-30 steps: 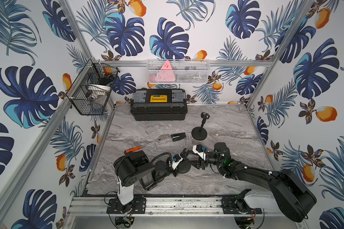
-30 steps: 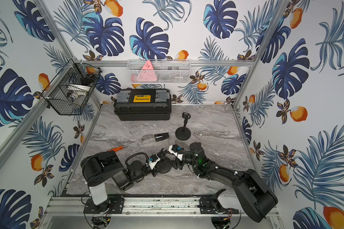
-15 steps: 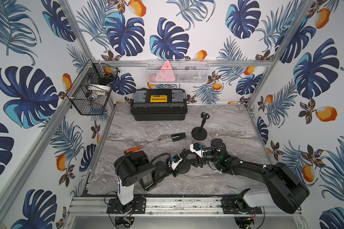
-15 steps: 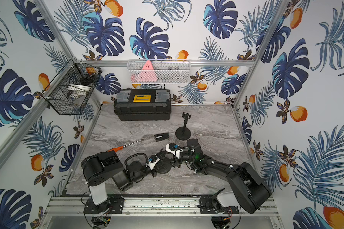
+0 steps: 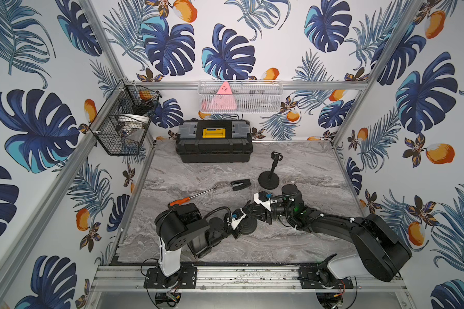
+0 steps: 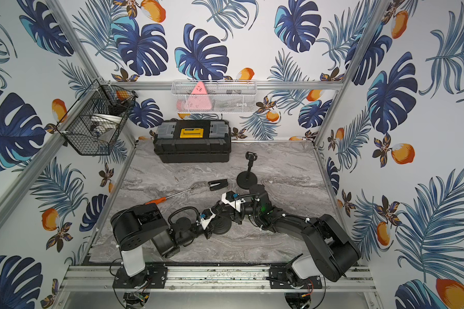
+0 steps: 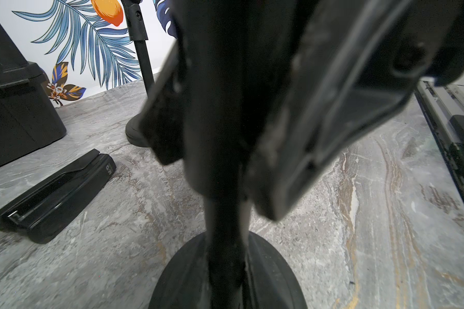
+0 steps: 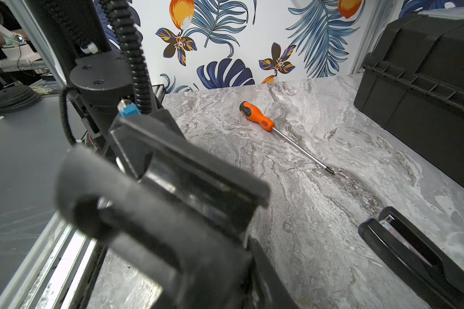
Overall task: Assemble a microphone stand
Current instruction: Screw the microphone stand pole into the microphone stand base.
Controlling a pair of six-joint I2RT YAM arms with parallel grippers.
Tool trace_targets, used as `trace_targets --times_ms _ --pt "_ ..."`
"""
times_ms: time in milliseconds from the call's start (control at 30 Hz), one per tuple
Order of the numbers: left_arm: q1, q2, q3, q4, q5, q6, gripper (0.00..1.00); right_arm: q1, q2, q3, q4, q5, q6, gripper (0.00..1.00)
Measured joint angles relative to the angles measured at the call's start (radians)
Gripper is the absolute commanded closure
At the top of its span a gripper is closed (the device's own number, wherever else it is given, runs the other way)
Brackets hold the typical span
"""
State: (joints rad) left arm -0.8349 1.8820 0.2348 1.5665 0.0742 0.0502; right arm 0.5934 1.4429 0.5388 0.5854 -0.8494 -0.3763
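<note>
A black microphone stand base [image 5: 248, 228] [image 6: 221, 227] sits on the marble table near the front, and its pole [image 7: 223, 219] rises from the round base [image 7: 268, 270]. My left gripper [image 5: 243, 214] [image 7: 227, 290] is shut on the lower pole. My right gripper [image 5: 253, 210] [image 8: 225, 283] reaches in from the right and is closing on the pole higher up; its fingers [image 7: 314, 139] flank the pole in the left wrist view. The black stapler [image 5: 240, 184] [image 7: 54, 198] [image 8: 418, 262] lies loose on the table behind the arms.
A second stand [image 5: 269, 179] with its pole upright is just behind the right wrist. An orange-handled screwdriver [image 5: 190, 197] [image 8: 273, 128] lies to the left. A black toolbox [image 5: 214, 144] stands at the back wall. Wire baskets [image 5: 126, 120] hang on the walls.
The right gripper's jaws are closing onto the pole after standing wider around it. The left gripper has kept its hold and not moved.
</note>
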Motion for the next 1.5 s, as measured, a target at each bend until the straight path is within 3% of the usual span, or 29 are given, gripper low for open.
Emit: trace_targets --times_ms 167,367,767,900,1067,1500 --pt "0.0 0.006 0.0 0.009 -0.003 -0.017 0.86 -0.004 0.002 0.0 0.01 0.005 -0.026 1.0" --pt "0.0 0.002 -0.003 0.008 -0.005 -0.014 0.79 0.027 -0.008 -0.032 0.062 0.054 -0.009 1.0" --pt "-0.002 -0.026 -0.018 -0.036 -0.015 0.003 0.74 0.154 -0.031 -0.19 0.346 0.351 0.101 1.0" --pt "-0.002 -0.041 -0.019 -0.053 -0.015 0.003 0.74 0.205 -0.027 -0.243 0.456 0.478 0.158 1.0" --pt "-0.002 -0.05 -0.02 -0.06 -0.021 0.003 0.74 0.295 -0.024 -0.237 0.455 0.674 0.221 1.0" --pt "0.002 -0.069 -0.026 -0.071 -0.056 -0.028 0.8 0.55 0.113 -0.188 0.567 1.279 0.36 1.0"
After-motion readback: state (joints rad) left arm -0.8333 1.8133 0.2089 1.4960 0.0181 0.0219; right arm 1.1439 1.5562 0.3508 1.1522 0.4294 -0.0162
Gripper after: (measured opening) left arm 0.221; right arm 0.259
